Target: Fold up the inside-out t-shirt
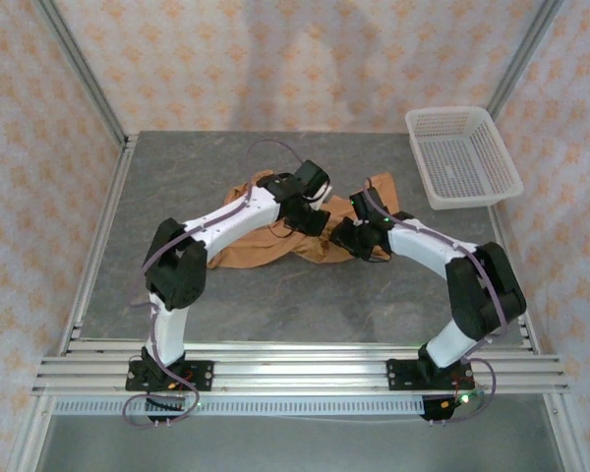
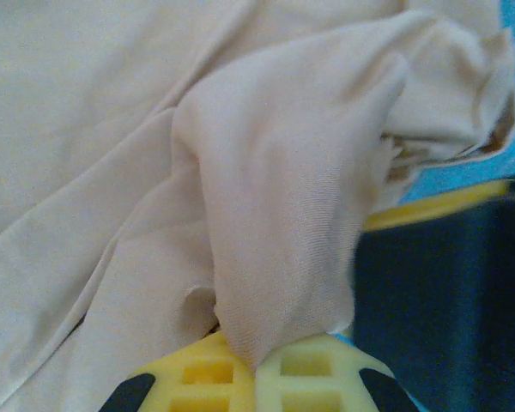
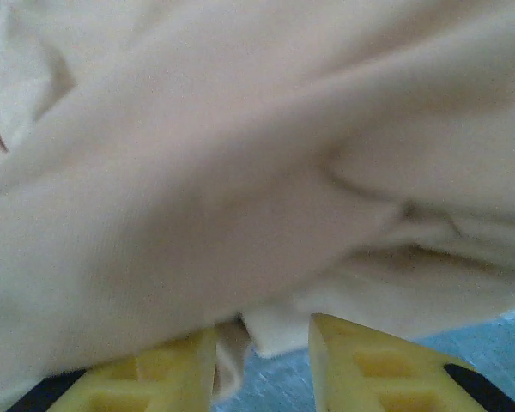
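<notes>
Clamps a raised fold of the inside-out t-shirt (image 2: 283, 172) in the left gripper (image 2: 256, 365), jaws fully together. Holds the right gripper (image 3: 262, 339) partly parted at the cloth's edge, nothing clearly pinched. Lies crumpled on the table (image 1: 305, 315), between both arms.

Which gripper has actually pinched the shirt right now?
The left gripper: its yellow fingers meet on a fold of the t-shirt. The right gripper has its fingers apart, table showing between them.
</notes>
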Tool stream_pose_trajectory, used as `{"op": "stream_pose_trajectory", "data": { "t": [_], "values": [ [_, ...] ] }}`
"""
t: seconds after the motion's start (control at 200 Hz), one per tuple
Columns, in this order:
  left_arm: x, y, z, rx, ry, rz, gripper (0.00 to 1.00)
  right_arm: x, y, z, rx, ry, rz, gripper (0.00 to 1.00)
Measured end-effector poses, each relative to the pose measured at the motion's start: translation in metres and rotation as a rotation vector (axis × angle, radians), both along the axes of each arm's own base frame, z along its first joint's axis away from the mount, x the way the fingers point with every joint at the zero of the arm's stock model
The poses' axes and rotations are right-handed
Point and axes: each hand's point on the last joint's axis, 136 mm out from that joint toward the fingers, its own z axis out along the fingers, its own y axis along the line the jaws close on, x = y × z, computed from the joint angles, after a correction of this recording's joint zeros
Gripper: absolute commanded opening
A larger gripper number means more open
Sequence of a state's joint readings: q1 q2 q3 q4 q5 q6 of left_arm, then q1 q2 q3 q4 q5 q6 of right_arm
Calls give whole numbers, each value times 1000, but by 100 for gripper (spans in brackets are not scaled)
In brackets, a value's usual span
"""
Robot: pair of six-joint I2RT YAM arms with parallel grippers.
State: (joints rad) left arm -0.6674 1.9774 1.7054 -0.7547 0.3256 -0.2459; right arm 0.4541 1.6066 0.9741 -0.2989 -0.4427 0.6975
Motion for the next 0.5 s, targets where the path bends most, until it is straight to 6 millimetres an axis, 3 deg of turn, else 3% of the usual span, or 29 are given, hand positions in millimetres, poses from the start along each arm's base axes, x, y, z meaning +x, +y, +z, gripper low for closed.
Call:
{"op": "stream_pose_trajectory", "data": {
  "t": [0.14,0.22,0.27,0.345,0.5],
  "values": [
    [0,-1,9,-20,-8,6,0,16,15,15,45,-47,-15,38],
    [2,1,9,-23,-5,16,0,22,17,11,43,-44,-28,36],
    [2,2,10,-29,0,21,0,26,16,3,33,-40,-40,26],
    [3,3,10,-48,16,27,0,29,13,-13,-2,-23,-54,0],
    [10,13,18,-93,35,60,0,26,-2,-32,-77,6,-75,0]
  ]
}}
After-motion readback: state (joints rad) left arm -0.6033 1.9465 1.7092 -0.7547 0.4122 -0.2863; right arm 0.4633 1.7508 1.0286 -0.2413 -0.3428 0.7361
